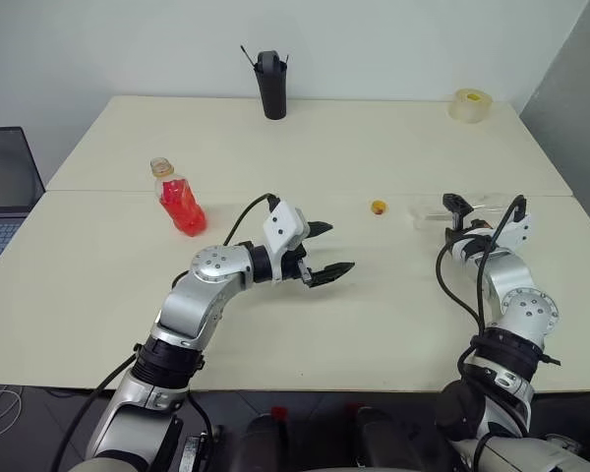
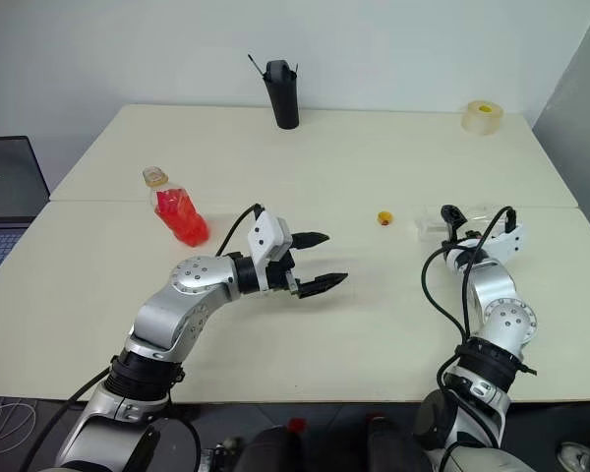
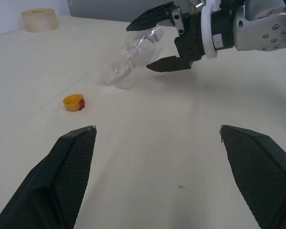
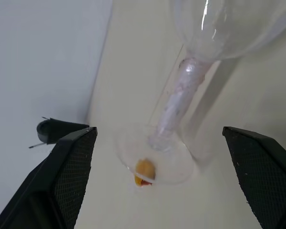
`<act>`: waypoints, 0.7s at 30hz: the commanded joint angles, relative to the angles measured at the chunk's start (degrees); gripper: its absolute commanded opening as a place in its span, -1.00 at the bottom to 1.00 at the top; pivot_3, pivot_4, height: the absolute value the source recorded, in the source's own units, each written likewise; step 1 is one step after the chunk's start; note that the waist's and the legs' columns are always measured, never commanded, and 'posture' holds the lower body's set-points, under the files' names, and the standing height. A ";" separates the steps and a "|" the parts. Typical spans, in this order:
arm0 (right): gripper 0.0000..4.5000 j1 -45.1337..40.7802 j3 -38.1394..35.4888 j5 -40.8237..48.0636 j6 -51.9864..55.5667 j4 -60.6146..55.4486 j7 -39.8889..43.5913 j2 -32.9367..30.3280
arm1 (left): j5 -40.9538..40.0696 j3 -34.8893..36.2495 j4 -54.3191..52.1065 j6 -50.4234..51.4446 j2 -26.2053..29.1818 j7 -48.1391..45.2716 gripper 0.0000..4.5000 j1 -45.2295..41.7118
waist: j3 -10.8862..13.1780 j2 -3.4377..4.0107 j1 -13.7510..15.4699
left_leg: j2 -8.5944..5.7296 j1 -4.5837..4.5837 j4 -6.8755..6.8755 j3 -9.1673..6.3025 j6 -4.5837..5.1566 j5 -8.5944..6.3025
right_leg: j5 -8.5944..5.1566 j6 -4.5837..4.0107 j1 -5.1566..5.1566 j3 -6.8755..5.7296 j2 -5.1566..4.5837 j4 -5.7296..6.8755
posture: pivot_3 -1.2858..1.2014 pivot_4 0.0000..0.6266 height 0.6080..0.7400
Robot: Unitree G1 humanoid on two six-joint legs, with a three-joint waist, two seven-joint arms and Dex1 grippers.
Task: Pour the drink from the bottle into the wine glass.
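Reaching my spread right pincer point(image 1: 459, 218) around the toppled clear stemmed wine glass point(image 3: 128, 59), I should clamp its stem squarely while the spread left pincer point(image 1: 326, 248) waits.

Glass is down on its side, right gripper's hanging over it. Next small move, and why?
Probably close the right gripper on the wine glass and stand it up. The glass lies on its side with the gripper's open fingers around it, and the bottle, upright and uncapped with drink inside, can't be poured until the glass stands.

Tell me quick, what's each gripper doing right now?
Left gripper: open, holding nothing.
Right gripper: open, around the lying wine glass, not closed on it.
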 commanded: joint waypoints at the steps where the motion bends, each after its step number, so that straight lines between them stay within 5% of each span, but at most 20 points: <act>1: 1.00 -2.71 1.14 0.02 -3.53 4.08 3.39 -1.84 | 0.10 0.78 -1.89 -0.72 0.17 -0.26 0.98 -0.76 | 0.01 0.02 0.00 | 0.00 0.00 0.00 0.01 0.00 0.00 | 0.00 0.00 0.00 0.00 0.00 0.00 | 0.03 -0.52 1.00; 15: 1.00 -9.40 2.66 -5.36 -16.96 24.69 14.56 -5.46 | 0.14 1.14 -4.02 1.64 0.83 0.39 0.98 0.23 | 0.02 0.04 -0.03 | 0.02 0.01 0.01 0.02 -0.01 0.00 | 0.00 0.00 0.01 0.01 -0.01 0.00 | 0.03 -0.52 1.00; 21: 0.25 -12.70 2.64 -7.86 -21.64 31.20 16.14 -6.47 | 0.05 1.32 -4.57 2.67 1.03 0.52 1.00 -0.20 | 0.02 0.04 0.00 | 0.02 0.01 0.01 0.02 -0.07 0.04 | 0.00 0.00 0.02 0.01 -0.02 -0.01 | 0.03 -0.52 1.00</act>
